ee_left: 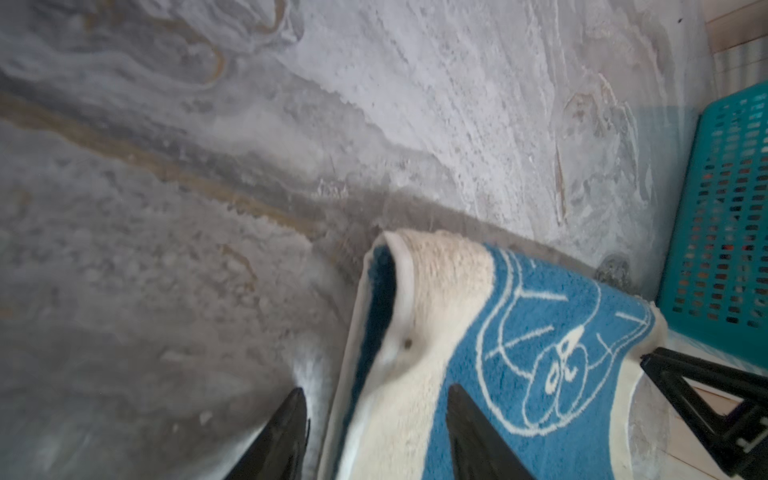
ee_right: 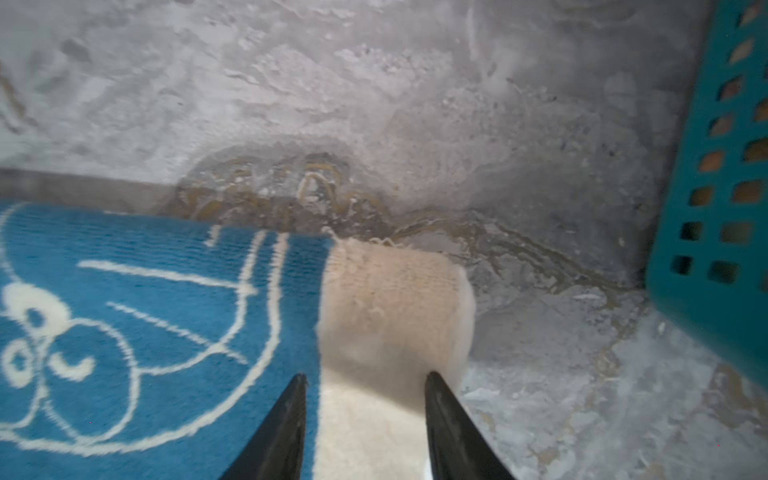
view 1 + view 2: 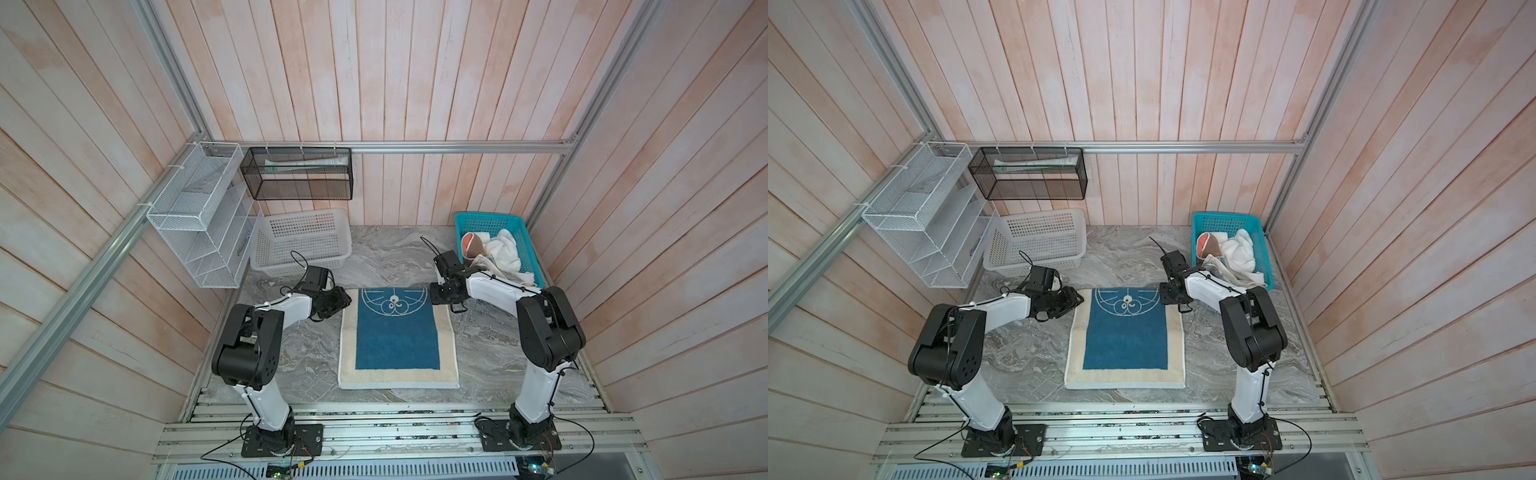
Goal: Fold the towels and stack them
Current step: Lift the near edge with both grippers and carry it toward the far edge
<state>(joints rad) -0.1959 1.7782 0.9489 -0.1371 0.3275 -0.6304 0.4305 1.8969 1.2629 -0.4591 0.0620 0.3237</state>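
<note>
Blue towel with cream borders [image 3: 397, 332] lies flat on the marble table [image 3: 490, 345], long axis running front to back. The left gripper [image 1: 376, 388] and right gripper [image 2: 366, 375], jaws apart, each straddle a far corner.

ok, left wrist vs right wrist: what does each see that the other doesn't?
Left wrist only: the doubled edge of the blue towel gaping at a cream corner. Right wrist only: a close view of the opposite cream corner, rounded over. Both: the cartoon outline, teal basket, marble table, and an open tool (left tool, right tool) at the cream border.
</note>
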